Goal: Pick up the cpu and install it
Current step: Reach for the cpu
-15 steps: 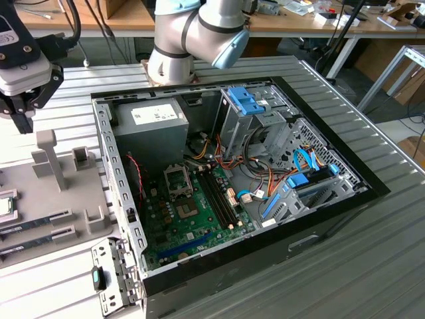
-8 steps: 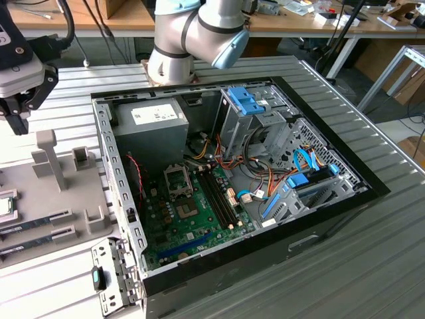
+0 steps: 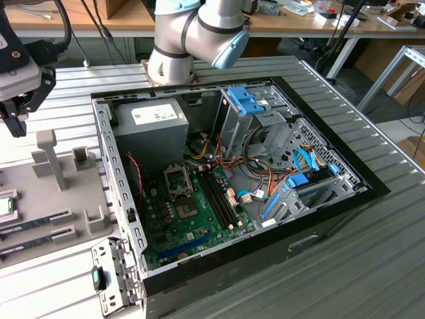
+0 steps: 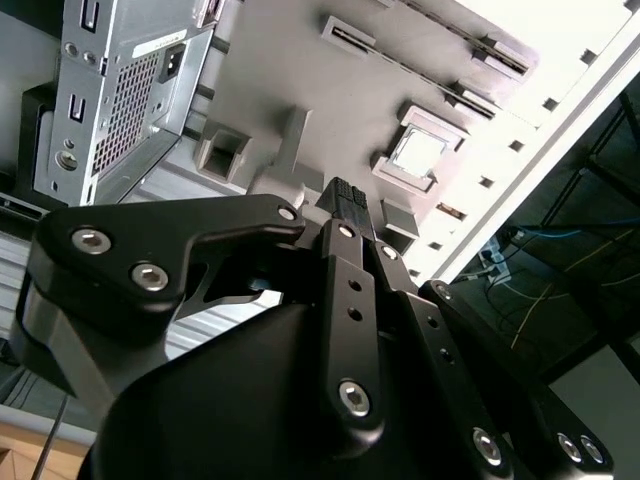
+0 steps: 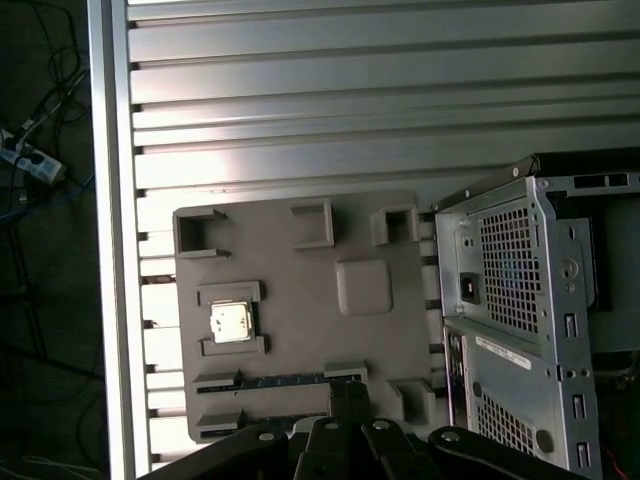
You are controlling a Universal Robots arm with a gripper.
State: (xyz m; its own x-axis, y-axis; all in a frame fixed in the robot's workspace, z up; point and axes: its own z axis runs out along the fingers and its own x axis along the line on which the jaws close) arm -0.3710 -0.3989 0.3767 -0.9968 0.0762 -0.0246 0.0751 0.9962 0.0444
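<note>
cpu (image 5: 231,322) seated in pocket of grey holder tray (image 5: 300,260), toward surface (image 5: 300,100) edge, far side from PC case (image 5: 520,290). claw (image 4: 345,200) pressed together, empty, hovering above tray. Likely light, stiff, slick lid, fragile contacts underneath; pinch opposite rim edges, low force.

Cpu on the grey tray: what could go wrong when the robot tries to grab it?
The cpu sits between raised holder walls, so the gripper, its jaws shut, might bump them or tip it. A memory stick lies close by and could get nudged.
</note>
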